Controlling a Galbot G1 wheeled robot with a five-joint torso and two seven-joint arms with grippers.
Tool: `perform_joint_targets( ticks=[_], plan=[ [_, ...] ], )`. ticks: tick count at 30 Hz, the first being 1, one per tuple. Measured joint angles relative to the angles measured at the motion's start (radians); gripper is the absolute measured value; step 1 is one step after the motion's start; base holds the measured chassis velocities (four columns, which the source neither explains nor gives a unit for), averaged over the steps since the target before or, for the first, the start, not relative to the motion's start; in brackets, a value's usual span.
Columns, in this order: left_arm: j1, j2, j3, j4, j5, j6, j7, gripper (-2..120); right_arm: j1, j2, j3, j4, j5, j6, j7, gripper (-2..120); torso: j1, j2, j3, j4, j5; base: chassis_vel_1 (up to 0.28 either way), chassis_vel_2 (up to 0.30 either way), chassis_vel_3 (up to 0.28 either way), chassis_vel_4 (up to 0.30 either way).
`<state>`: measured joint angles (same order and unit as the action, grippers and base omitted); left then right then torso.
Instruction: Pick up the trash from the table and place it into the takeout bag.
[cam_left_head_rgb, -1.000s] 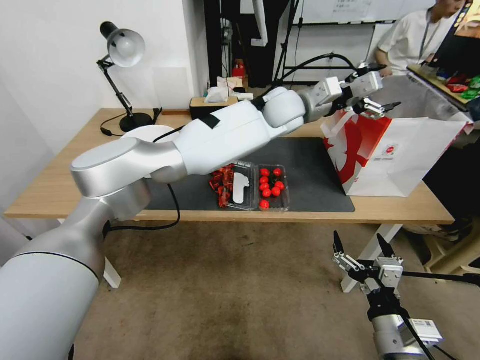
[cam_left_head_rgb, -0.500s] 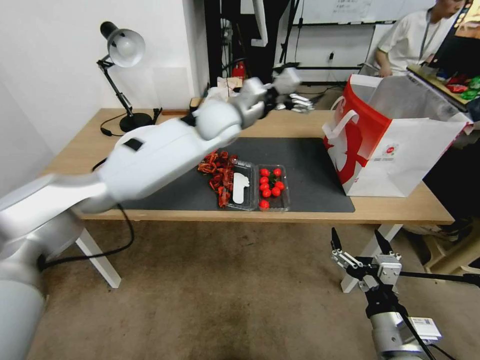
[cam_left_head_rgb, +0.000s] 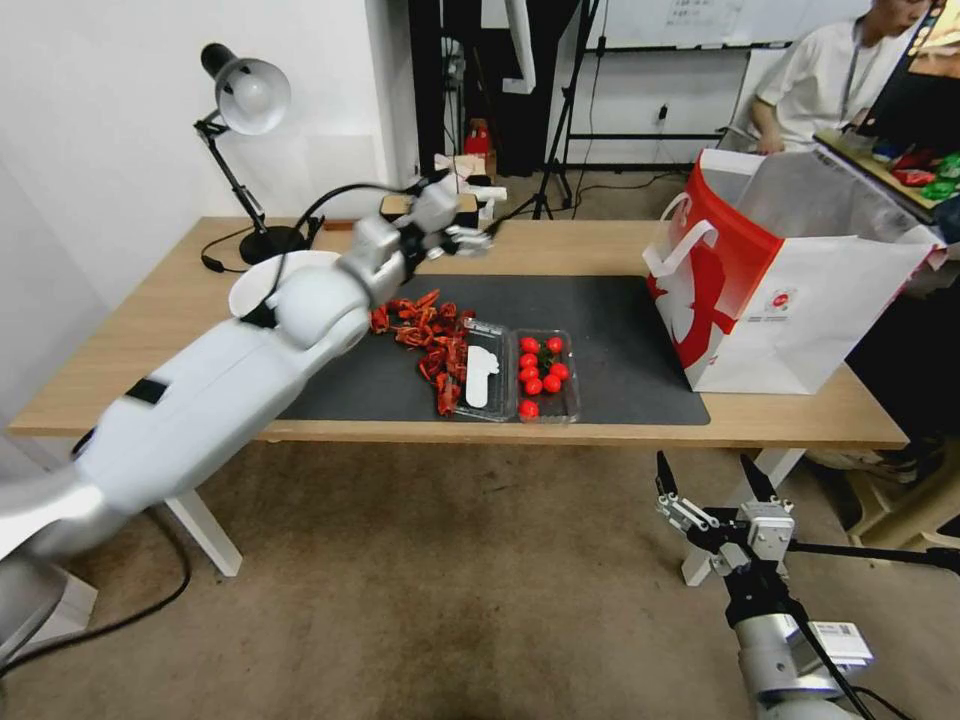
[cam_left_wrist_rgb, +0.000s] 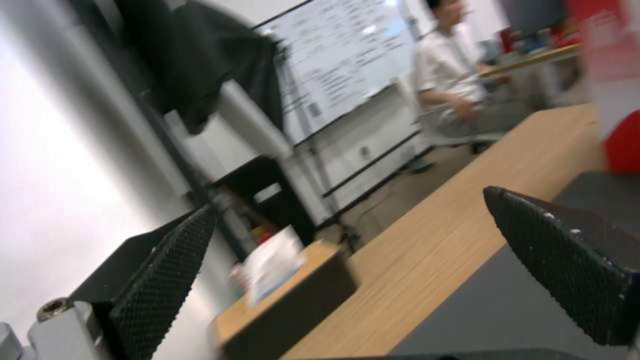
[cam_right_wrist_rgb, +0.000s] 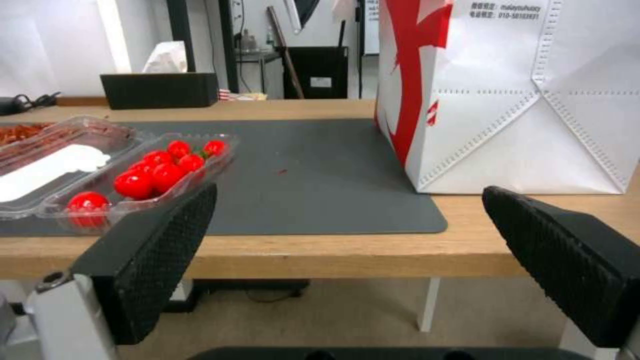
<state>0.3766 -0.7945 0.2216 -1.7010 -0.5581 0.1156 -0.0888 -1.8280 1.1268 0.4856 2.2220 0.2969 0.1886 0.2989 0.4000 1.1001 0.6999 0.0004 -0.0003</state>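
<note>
My left gripper (cam_left_head_rgb: 468, 240) hovers open and empty above the far edge of the dark mat (cam_left_head_rgb: 620, 330) on the table (cam_left_head_rgb: 150, 320); in the left wrist view its fingers (cam_left_wrist_rgb: 167, 270) stand wide apart. On the mat lie a pile of crumpled red scraps (cam_left_head_rgb: 425, 325) and an open clear plastic box (cam_left_head_rgb: 545, 375) with red tomatoes in it. The takeout bag (cam_left_head_rgb: 790, 300) stands upright at the table's right end, its mouth open. My right gripper (cam_left_head_rgb: 705, 478) is held open in front of the table's front edge, facing the box (cam_right_wrist_rgb: 147, 170) and the bag (cam_right_wrist_rgb: 520, 100).
A desk lamp (cam_left_head_rgb: 245, 100) and its cable stand at the back left. A white round dish (cam_left_head_rgb: 265, 275) is partly behind my left arm. A black tissue box (cam_right_wrist_rgb: 160, 90) sits at the back edge. A person sits behind the bag.
My left arm has swung from over the bag's mouth back to the left across the table, its gripper staying open. The right arm has barely moved.
</note>
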Motion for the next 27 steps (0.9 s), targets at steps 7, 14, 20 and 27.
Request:
perform_joint_targets(
  ticks=[7,14,20,27],
  plan=[
    [0.365,0.053,-0.304,-0.171,0.046,-0.003,-0.096,100,0.0,0.0,-0.008,0.0,0.002,-0.001,-0.003,100,0.0,0.0,0.0,0.0,0.0002,0.0,0.0,0.0,0.0],
    [0.652,0.025,-0.494,-0.288,0.08,-0.028,-0.183,100,0.003,-0.003,-0.011,0.0,0.002,-0.001,-0.003,100,0.0,0.0,0.0,-0.0006,0.0003,0.0,0.0,0.0,0.0],
    [0.9,-0.053,-0.648,-0.37,0.15,-0.072,-0.254,100,0.005,-0.009,-0.015,0.002,0.002,-0.001,-0.004,100,0.0,0.0,0.0,-0.0007,0.0002,0.0,0.0,0.0,0.0],
    [1.15,-0.184,-0.752,-0.44,0.22,-0.132,-0.257,100,0.003,-0.012,-0.016,0.002,0.002,-0.001,-0.006,100,0.0,0.0,0.0,0.0,0.0004,0.0,0.0,0.0,0.0]
  ],
)
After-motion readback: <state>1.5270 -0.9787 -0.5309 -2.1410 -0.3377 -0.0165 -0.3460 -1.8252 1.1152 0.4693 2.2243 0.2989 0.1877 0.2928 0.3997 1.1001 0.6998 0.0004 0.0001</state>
